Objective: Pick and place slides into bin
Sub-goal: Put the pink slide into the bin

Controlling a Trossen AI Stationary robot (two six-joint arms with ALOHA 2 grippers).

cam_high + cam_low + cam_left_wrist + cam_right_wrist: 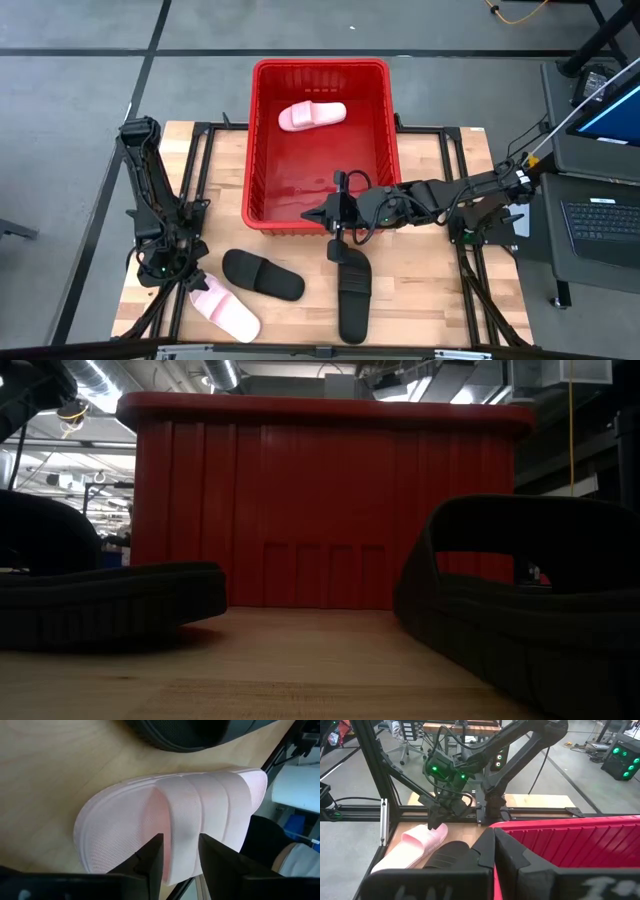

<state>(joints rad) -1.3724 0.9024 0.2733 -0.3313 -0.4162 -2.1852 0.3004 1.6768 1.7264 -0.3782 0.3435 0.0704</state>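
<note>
The red bin [320, 66] stands at the table's far middle; its near wall fills the low view [330, 510]. One pale pink slide [312, 115] lies on the bin's floor. A second pink slide [232, 312] lies sole down at the near left. My left gripper [197, 284] is closing on it. Two black slides [262, 274] [352, 290] lie on the table in front of the bin; both show in the low view [110, 600] [530, 620]. My right gripper [320, 214] is shut and empty at the bin's near wall, above the right black slide's far end. My left gripper [180, 855] is about to pinch the pink slide's wide strap [183, 826] between its two fingers, at the slide's far-left end. The fingers come from above, slanting down. The slide [417, 842] lies flat with its sole on the table.
The black slide [190, 732] lies close beside the pink one. The bin's near rim [570, 822] is right next to my right gripper [494, 847]. Bare wood lies at the table's near right. A laptop [605, 220] and stands are beyond the right edge.
</note>
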